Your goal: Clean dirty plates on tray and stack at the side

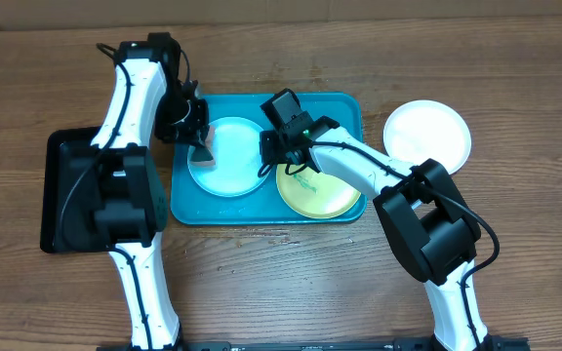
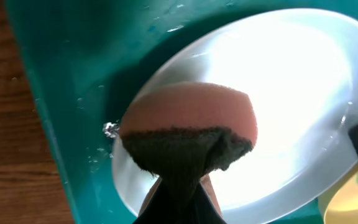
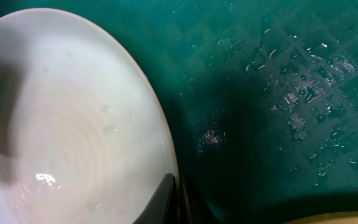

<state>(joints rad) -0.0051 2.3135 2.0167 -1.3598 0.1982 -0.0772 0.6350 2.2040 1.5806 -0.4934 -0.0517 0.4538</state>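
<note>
The light blue plate (image 1: 224, 161) lies in the left half of the teal tray (image 1: 344, 107). My left gripper (image 1: 201, 146) is over the plate's left edge, shut on a pink sponge (image 2: 191, 107) whose dark scouring side faces the jaws (image 2: 179, 198). My right gripper (image 1: 267, 156) is shut on the plate's right rim (image 3: 164, 140), one finger on each side of it (image 3: 178, 190). The yellow-green plate (image 1: 320, 193) with blue-green smears lies in the tray's right half. On the table right of the tray sits the white plate (image 1: 427, 136).
A smaller black tray (image 1: 71, 190) sits on the wooden table left of the teal tray, partly under my left arm. Water drops speckle the teal tray's floor (image 3: 291, 93). The yellow-green plate's edge (image 2: 353, 208) is close beside the blue plate.
</note>
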